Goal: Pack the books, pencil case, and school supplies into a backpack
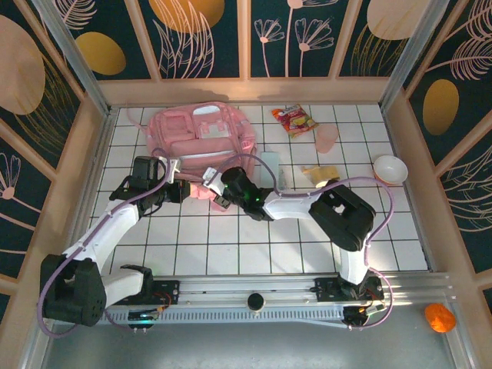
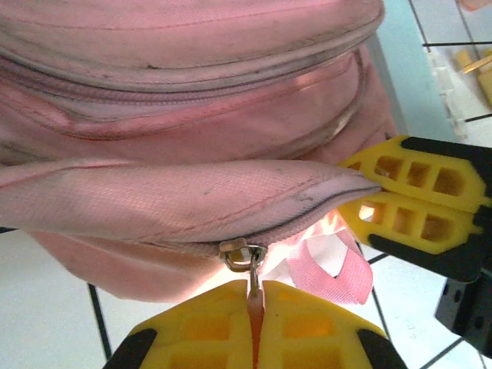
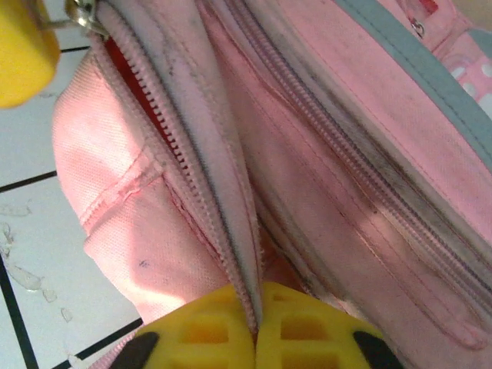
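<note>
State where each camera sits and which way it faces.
Top external: above and behind the bases, looking down on table, left arm, right arm, pink backpack.
Left wrist: on the left arm, facing the zipper pull held in its left claw.
Right wrist: on the right arm, facing the zip edge pinched in its right claw.
Both wrist views share the zip edge and the opposite claw.

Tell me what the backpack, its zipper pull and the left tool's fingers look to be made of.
Backpack: woven cloth, matte, probably nylon or polyester; weave and stitched seams show. Zipper pull: metal, by its silvery glint. Fingers of the left tool: yellow moulded or printed plastic, matte, with gridded pockets.
</note>
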`<action>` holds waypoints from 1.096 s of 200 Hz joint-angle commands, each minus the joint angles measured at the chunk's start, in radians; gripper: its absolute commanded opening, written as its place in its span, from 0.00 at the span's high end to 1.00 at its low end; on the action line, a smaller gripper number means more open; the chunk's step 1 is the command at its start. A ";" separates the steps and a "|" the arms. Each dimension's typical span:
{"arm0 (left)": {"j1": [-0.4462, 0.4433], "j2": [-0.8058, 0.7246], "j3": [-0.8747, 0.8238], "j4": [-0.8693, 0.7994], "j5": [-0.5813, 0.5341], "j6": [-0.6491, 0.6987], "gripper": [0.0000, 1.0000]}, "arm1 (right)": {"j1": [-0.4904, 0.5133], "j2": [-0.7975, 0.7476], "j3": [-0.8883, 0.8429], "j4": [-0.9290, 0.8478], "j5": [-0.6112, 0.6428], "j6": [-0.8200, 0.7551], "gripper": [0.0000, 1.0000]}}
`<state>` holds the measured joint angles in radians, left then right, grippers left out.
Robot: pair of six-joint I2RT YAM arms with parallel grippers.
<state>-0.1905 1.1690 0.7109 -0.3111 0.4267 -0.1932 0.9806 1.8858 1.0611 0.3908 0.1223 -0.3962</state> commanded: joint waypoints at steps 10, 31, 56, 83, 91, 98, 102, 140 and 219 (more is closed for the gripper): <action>-0.041 0.003 0.005 0.076 0.178 -0.029 1.00 | -0.010 -0.065 -0.060 0.145 -0.087 -0.057 1.00; -0.077 0.022 0.021 0.113 0.216 -0.043 1.00 | -0.010 -0.088 -0.077 0.144 -0.154 -0.069 1.00; -0.146 0.063 0.051 0.125 0.227 -0.035 0.96 | -0.014 -0.094 -0.076 0.121 -0.183 -0.077 1.00; -0.158 0.060 0.085 0.089 0.161 0.011 0.77 | -0.031 -0.149 -0.105 0.058 -0.255 -0.111 1.00; -0.157 0.041 0.095 0.073 0.124 0.037 0.65 | -0.043 -0.173 -0.119 0.025 -0.296 -0.129 1.00; -0.157 0.021 0.103 0.064 0.089 0.060 0.54 | -0.054 -0.195 -0.129 -0.014 -0.339 -0.151 1.00; -0.156 0.011 0.106 0.059 0.072 0.075 0.48 | -0.061 -0.211 -0.135 -0.037 -0.359 -0.165 1.00; -0.155 -0.079 0.131 0.035 -0.008 0.284 0.21 | -0.117 -0.332 -0.174 -0.254 -0.515 -0.308 1.00; -0.157 -0.184 0.039 -0.025 0.081 0.942 0.22 | -0.190 -0.476 -0.213 -0.381 -0.643 -0.440 1.00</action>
<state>-0.3489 0.9825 0.7818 -0.2806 0.4343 0.4942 0.8036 1.4734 0.8375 0.0086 -0.4248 -0.7967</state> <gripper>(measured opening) 0.792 0.053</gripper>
